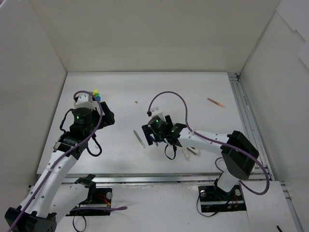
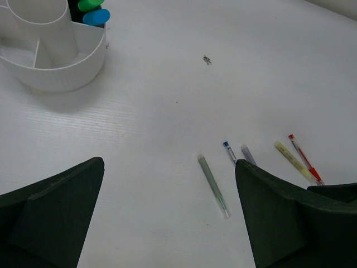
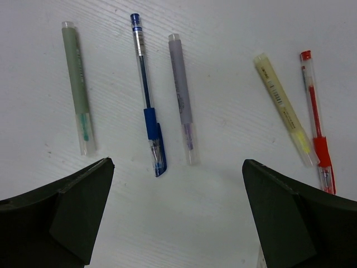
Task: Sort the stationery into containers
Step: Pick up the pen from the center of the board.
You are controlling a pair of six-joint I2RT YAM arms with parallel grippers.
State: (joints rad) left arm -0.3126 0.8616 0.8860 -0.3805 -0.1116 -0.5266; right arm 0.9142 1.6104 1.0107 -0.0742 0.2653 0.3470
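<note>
The round white divided tub (image 2: 61, 67) sits at the upper left of the left wrist view, with green (image 2: 89, 4) and blue (image 2: 96, 17) highlighter ends standing in it. On the table lie a green pen (image 3: 76, 86), a blue pen (image 3: 146, 95), a purple pen (image 3: 182, 97), a yellow pen (image 3: 284, 109) and a red pen (image 3: 316, 120). My right gripper (image 3: 177, 164) hovers open just short of the blue and purple pens, holding nothing. Beside the tub, my left gripper (image 2: 169, 167) is open and empty, and the green pen (image 2: 213, 185) lies ahead of it.
A red-and-beige stick (image 1: 216, 102) lies far right near the back. Some of the pens (image 1: 190, 152) rest under the right forearm. There is a tiny speck (image 2: 207, 59) mid-table. White walls enclose the table, with a metal rail (image 1: 244, 111) along its right edge.
</note>
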